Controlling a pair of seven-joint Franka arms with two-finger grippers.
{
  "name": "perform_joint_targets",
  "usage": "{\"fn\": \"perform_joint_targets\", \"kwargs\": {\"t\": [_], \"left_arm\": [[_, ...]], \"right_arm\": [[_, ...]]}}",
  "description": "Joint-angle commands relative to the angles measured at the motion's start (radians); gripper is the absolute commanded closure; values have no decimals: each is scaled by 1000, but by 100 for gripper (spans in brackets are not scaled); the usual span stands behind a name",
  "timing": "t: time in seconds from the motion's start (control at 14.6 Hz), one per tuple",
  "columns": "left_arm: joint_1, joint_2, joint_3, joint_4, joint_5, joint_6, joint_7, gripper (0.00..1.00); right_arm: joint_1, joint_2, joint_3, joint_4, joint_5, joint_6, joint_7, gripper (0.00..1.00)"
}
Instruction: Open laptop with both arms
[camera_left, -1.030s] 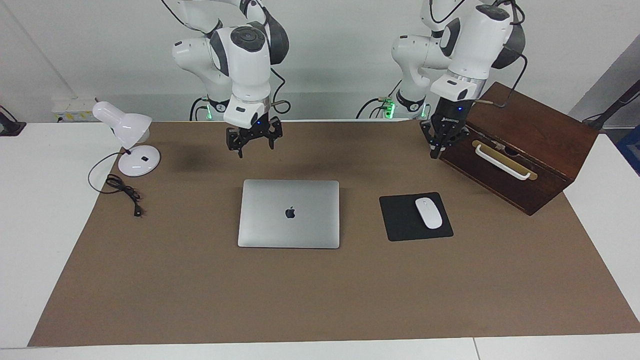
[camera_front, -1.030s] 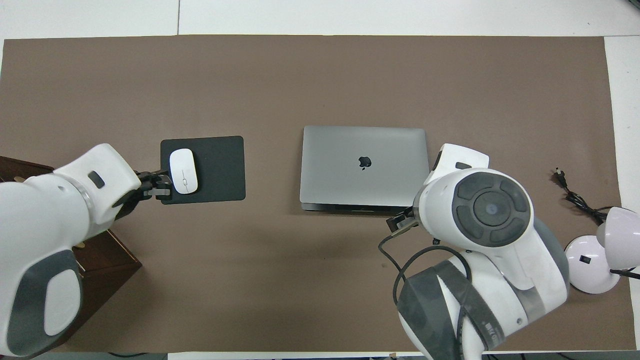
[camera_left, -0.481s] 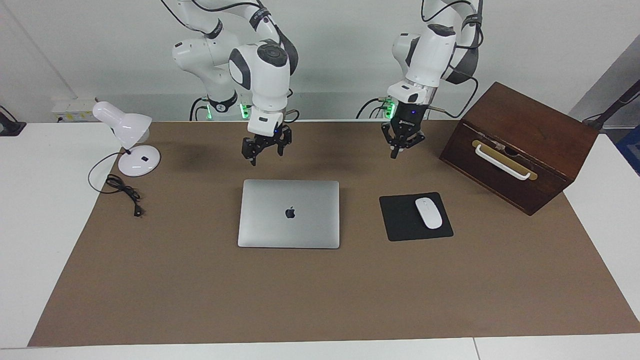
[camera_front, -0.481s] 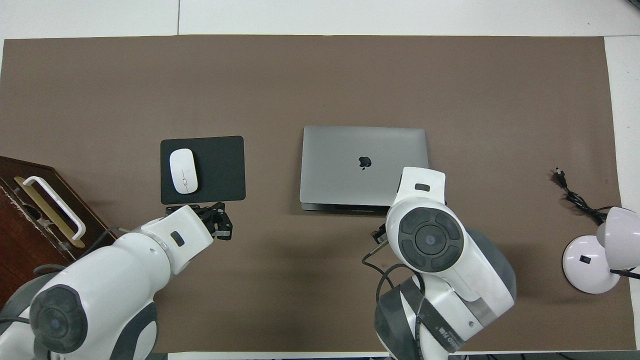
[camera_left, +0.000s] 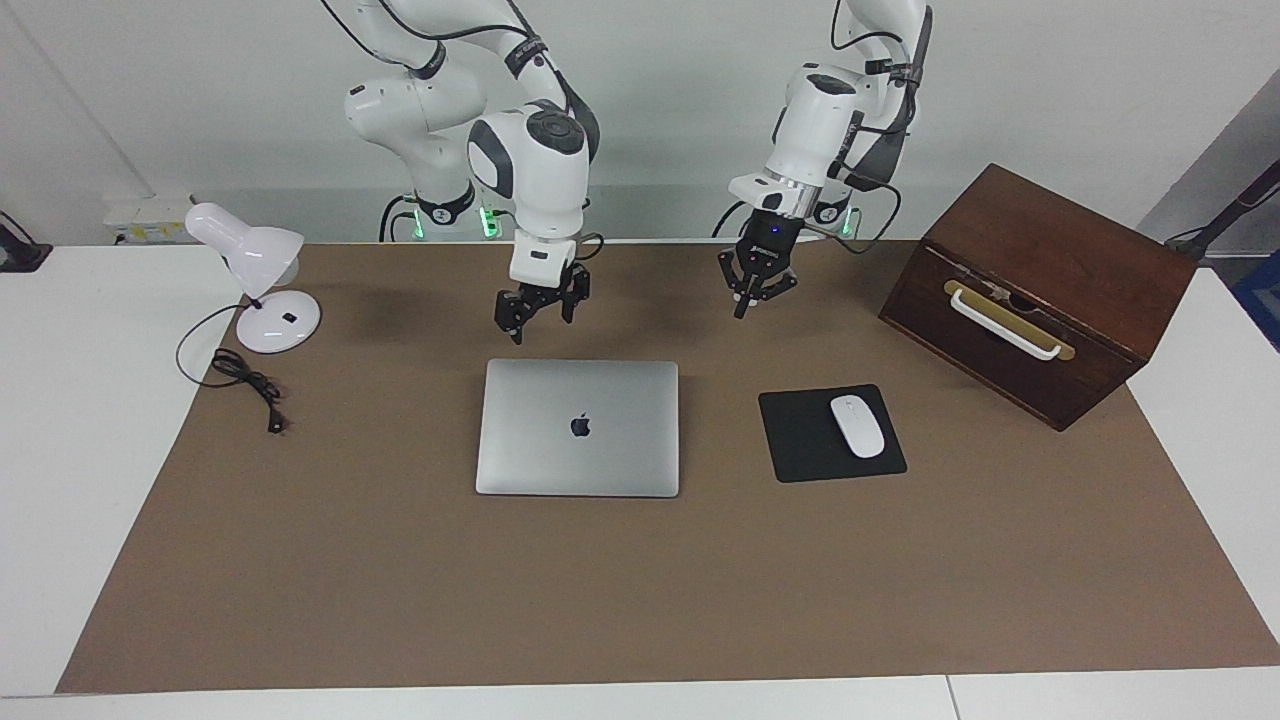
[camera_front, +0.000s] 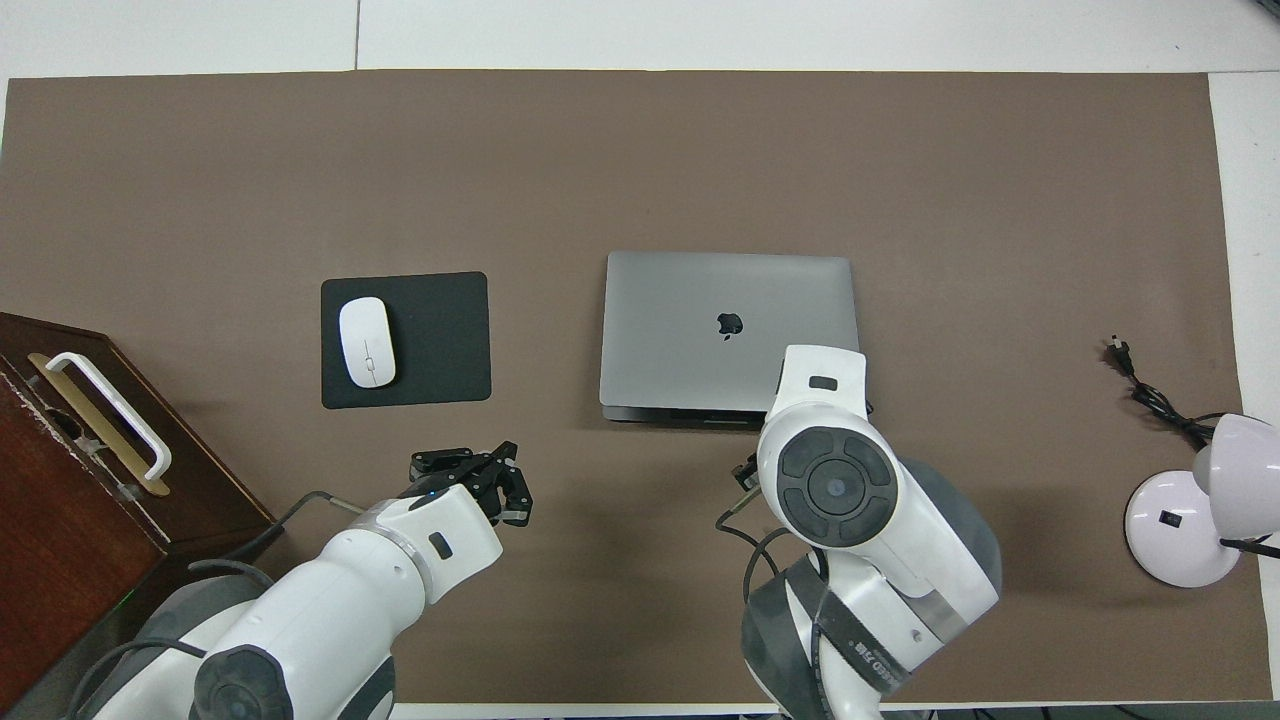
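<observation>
Closed silver laptop flat on mat

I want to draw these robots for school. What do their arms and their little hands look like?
Both arms are white and rounded, with grey caps on the joints and black cables looping along them. Green lights glow at their bases. The left gripper and the right gripper are small and black, with thin fingers and a tiny blue light just above them. The left one bears small white lettering that is too small to read.
</observation>
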Motion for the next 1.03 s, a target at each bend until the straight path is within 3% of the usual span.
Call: {"fn": "perform_joint_targets", "kwargs": {"t": [0.0,0.27,0.62,0.76,0.96], "left_arm": [[-64,87,14,-18,-12,147,-22,100],[-113,198,14,-20,-12,325,-23,100],[-133,270,14,-20,-12,454,-23,100],[-151,368,14,-18,-12,582,-25,100],[-150,400,14,-1,-14,583,-26,100]], "right_arm": [[6,21,-2,-19,-31,40,27,0],[35,75,-2,-19,-114,68,108,0],[24,89,-2,-19,-116,106,108,0],[24,94,-2,-19,-116,114,108,0],[29,94,-2,-17,-119,115,109,0]]}}
